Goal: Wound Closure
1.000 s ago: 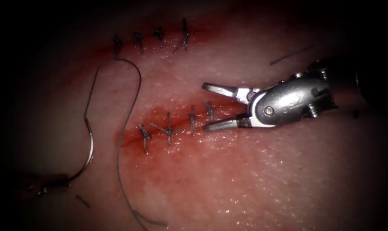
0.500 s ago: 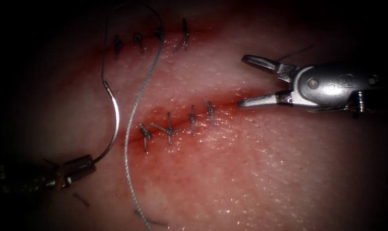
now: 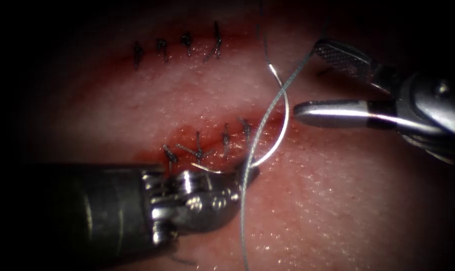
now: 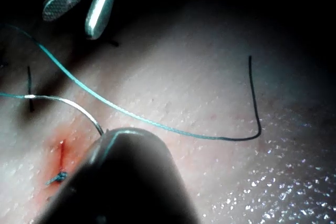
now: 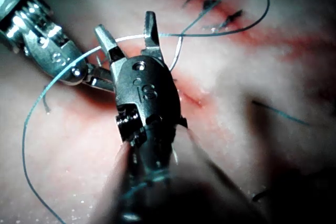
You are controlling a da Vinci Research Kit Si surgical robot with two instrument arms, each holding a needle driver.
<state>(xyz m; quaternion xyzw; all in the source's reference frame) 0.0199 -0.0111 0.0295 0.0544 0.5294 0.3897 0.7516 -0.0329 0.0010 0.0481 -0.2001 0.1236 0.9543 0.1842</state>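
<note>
My left tool [image 3: 248, 169] comes in from the lower left with its jaws shut on the curved needle [image 3: 286, 118] near its pointed end. The needle arcs up above the tissue [image 3: 338, 200], over the right end of the lower cut [image 3: 267, 120], and is not in the tissue. Thread [image 3: 260, 135] runs from the needle's upper end and hangs down past the left tool. My right tool [image 3: 308, 78] stands open just right of the needle, holding nothing. The right wrist view shows the right tool's open jaws [image 5: 128, 32] at the needle [image 5: 128, 38], with the left tool [image 5: 50, 40] beside them.
Several dark stitches [image 3: 197, 150] close the left part of the lower cut, with red fluid around them. A second row of stitches [image 3: 175, 47] lies further up. A loose cut end of thread [image 4: 254, 98] lies on the tissue.
The left tool has carried the needle from the lower left to the right end of the lower cut, thread trailing. The right tool has shifted up and right, still open.
</note>
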